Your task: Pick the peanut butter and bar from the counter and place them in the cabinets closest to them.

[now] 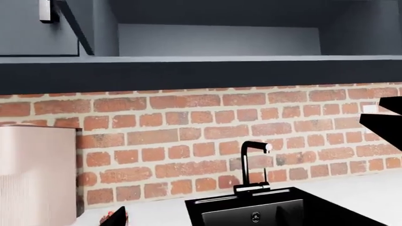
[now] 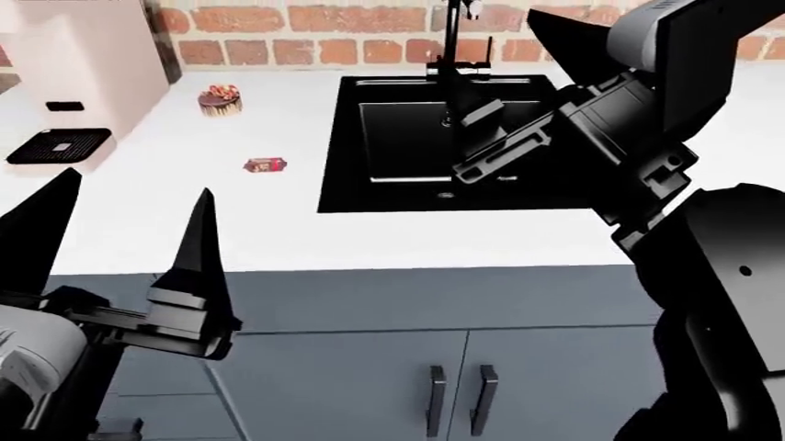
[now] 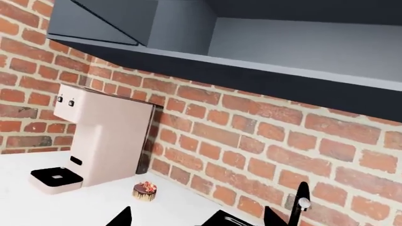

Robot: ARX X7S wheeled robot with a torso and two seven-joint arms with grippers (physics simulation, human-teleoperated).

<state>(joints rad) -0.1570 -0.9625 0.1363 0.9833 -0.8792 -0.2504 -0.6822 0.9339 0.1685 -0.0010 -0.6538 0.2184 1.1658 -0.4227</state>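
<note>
The bar, small and dark red-brown, lies on the white counter left of the sink. My left gripper is open and empty, held in front of the counter's front edge, well short of the bar. Both of its fingertips show in the left wrist view. My right gripper hangs over the sink, facing the brick wall. It shows open and empty in the right wrist view. The peanut butter is out of view.
A black sink with a tall black faucet is set in the counter. A pale pink coffee machine stands at the back left, with a small chocolate cake beside it. An upper cabinet stands open above the brick wall.
</note>
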